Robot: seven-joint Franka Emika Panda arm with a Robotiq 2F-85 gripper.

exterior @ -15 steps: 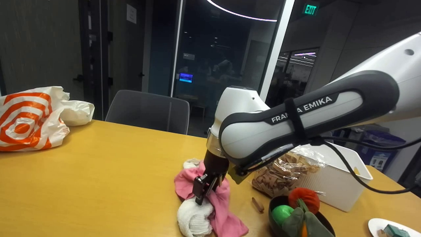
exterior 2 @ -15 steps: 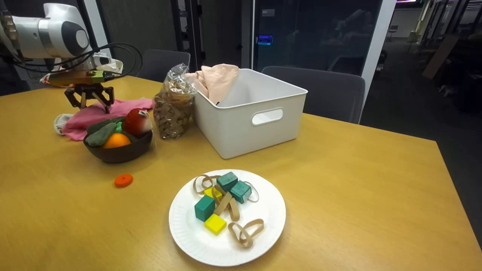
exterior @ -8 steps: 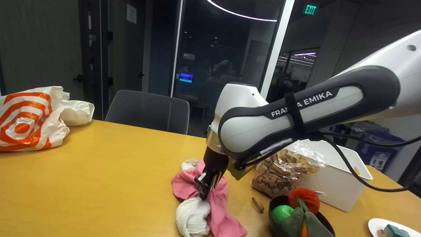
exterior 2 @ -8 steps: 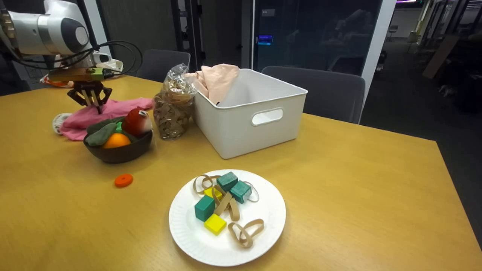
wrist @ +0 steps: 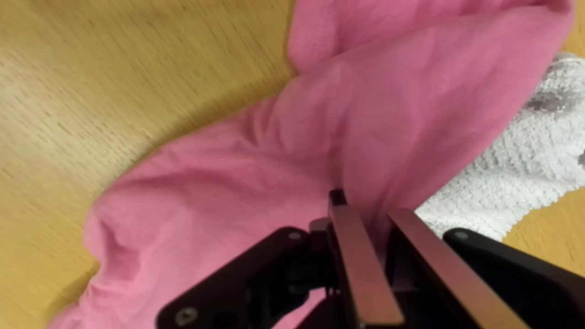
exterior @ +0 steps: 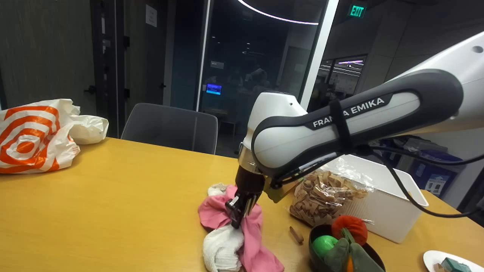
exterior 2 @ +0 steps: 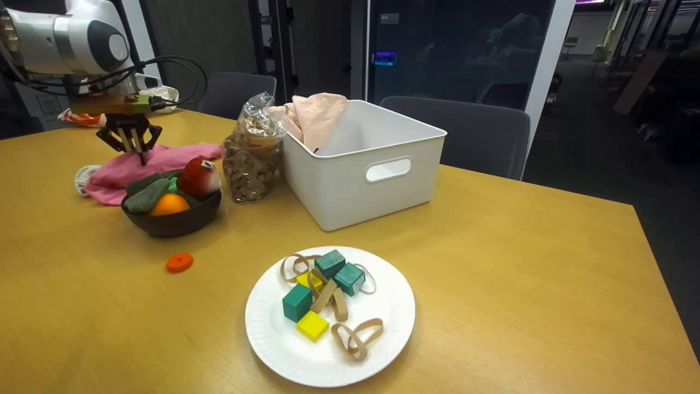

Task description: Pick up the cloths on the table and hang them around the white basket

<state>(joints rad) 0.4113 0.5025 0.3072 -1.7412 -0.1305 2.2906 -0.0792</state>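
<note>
The black two-fingered end effector (wrist: 370, 209) pinches the wrinkly pink cloth (wrist: 256, 192); lifting might drag the bumpy white cloth (wrist: 516, 169) underneath.

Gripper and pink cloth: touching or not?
Touching. The wrist view shows it: the gripper pinches a fold of the pink cloth, with creases running into the narrow gap between its fingers.

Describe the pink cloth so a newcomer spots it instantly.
Follow the arm above the table down to its tool. There, on the table, the pink cloth lies crumpled. Unlike the white cloth touching it or the peach cloth on the basket, it is strong pink.
</note>
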